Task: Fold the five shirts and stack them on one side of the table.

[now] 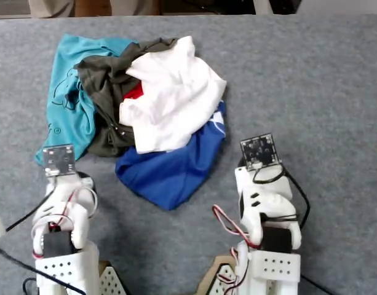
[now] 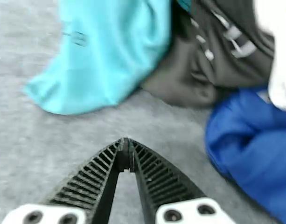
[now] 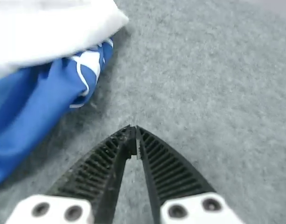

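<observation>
Left gripper was fully closed, tips pressed together, nothing in it. It sat over bare grey surface; couldn't tell whether the tips touched it. Just ahead of the tips lay the loose hem of the teal shirt, near but not in contact. Beyond that, off toward the right arm's side, was the dark olive shirt, bunched against the teal one. The blue shirt lay beside that gripper on the same side, cut off by the frame edge.

Right gripper was the same: closed tip to tip, empty, bare surface under and around it. The blue shirt lay ahead, toward the left arm's side, with white print at its edge. The white shirt lay on top of it farther out, also cut off.

From above, all five shirts were one unfolded heap ahead of both grippers. White was on top, blue half buried under it, and teal ran partly under the olive. The red shirt showed as a small patch between white and olive, the rest hidden.
</observation>
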Robot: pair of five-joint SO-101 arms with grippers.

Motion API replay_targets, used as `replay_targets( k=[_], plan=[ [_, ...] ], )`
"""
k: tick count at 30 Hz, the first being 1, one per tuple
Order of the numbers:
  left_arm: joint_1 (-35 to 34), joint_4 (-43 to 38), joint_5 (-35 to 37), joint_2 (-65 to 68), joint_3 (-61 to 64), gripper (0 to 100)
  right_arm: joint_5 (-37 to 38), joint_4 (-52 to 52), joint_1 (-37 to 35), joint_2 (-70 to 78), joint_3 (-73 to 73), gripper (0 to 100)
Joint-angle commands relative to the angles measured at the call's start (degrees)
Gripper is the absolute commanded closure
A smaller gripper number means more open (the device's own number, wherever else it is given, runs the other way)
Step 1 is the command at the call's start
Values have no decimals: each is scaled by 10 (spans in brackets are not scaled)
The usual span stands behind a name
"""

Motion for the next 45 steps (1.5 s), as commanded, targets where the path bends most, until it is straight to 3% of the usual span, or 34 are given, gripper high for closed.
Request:
replay_targets(
  k=[1, 6, 13, 21, 30, 35, 38, 45],
  plan=[
    [-40, 15, -7, -2, -73, 974, 1, 90, -8, 2, -103, 981],
    [-79, 101, -7, -1, -151, 893, 4, 196, -7, 3, -194, 981],
    [-125, 139, -17, 11, -232, 894, 5, 249, -5, 4, -258, 980],
    [-153, 152, -42, 219, -374, 978, 4, 287, -5, 44, -297, 980],
    [-143, 258, -44, 495, -610, 981, 5, 349, -8, 285, -535, 980],
    [-93, 313, -41, 615, -700, 981, 6, 418, -8, 448, -705, 973],
    [-59, 341, -40, 683, -758, 981, 6, 466, -19, 550, -812, 915],
    [-21, 314, -13, 840, -882, 981, 5, 571, -94, 781, -1062, 839]
  ],
)
